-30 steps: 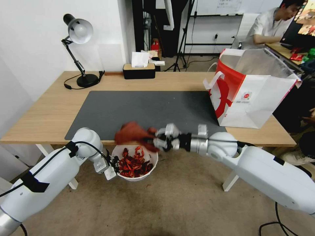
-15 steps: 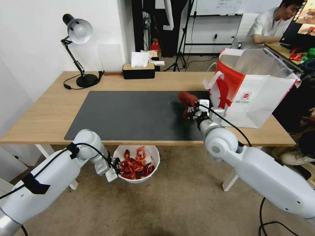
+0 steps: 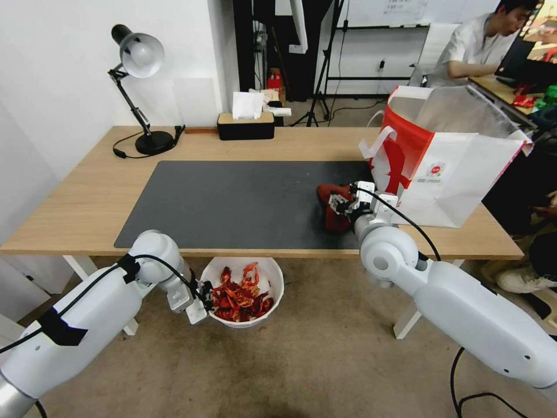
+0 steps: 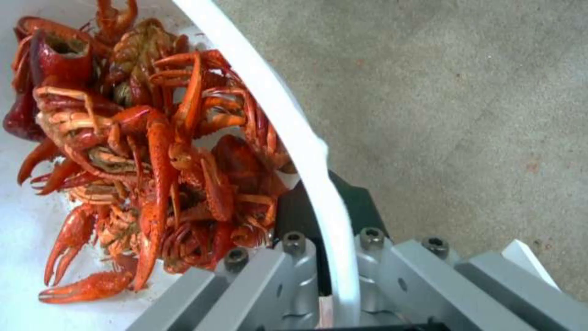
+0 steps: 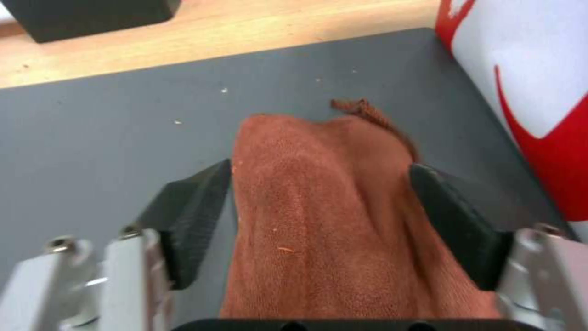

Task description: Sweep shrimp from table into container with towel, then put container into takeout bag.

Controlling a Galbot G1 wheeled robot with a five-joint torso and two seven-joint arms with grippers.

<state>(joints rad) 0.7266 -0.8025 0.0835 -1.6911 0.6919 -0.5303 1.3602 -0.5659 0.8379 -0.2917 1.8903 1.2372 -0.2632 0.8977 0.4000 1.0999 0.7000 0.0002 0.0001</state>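
Soft rust-red towel (image 5: 319,220) lies on dark grey mat (image 3: 232,197) of light wood table (image 3: 81,197), between spread fingers (image 5: 196,211) of right gripper (image 3: 341,203), beside red-and-white paper takeout bag (image 3: 452,174). Left gripper (image 4: 325,276) pinches rim of round white plastic container (image 3: 272,278) holding red-orange shrimp (image 4: 153,151), below table edge.

We count one container (image 3: 243,290) with a heap of shrimp (image 3: 239,296), too tangled to number. One towel (image 3: 332,206), one takeout bag (image 3: 447,157), one table (image 3: 75,197), one desk lamp (image 3: 137,87), one tissue box (image 3: 245,125).
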